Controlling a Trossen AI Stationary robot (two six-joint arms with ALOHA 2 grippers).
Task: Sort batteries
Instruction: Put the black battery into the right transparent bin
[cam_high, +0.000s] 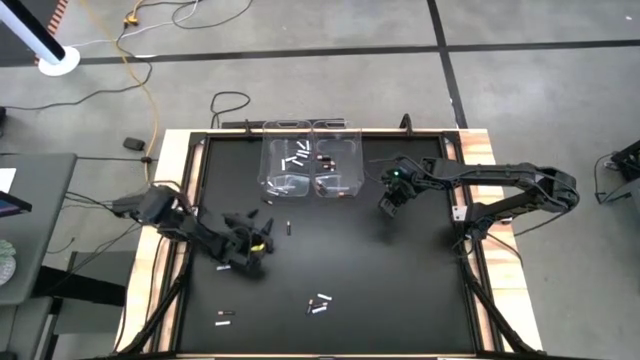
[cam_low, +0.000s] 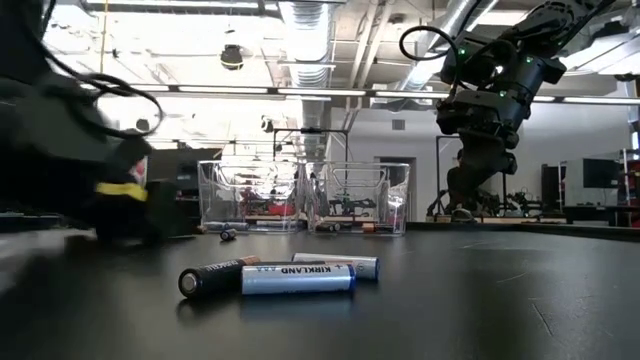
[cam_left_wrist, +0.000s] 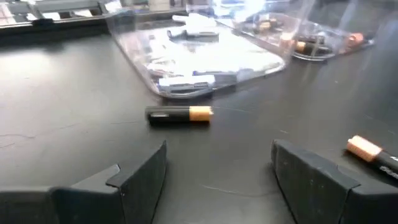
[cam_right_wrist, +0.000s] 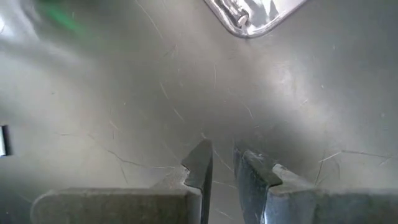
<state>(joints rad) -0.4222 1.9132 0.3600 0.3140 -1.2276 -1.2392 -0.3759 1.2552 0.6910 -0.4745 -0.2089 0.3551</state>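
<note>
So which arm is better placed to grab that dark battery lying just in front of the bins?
Left. The left gripper is open, facing the dark battery. The right gripper hangs above bare table.

The flat matte black counter (cam_high: 400, 290) has a pale bare-wood border showing along its 9 o'clock and 3 o'clock edges. Two clear, colourless rectangular plastic bins (cam_high: 310, 160) stand toward 12 o'clock; one holds white and silver slim cylinder batteries (cam_high: 296, 158), the other dark batteries with copper-orange ends (cam_left_wrist: 309, 43). A loose black battery with a copper-orange end (cam_left_wrist: 180, 114) lies on the counter. Nearest the low camera lies a silver-blue battery lettered KIRKLAND in dark letters, beside a black one (cam_low: 212, 277). The dark grey left claw (cam_high: 255, 245) bears a yellow mark; the black right claw (cam_high: 389, 204) has a green light glowing above it.
</note>
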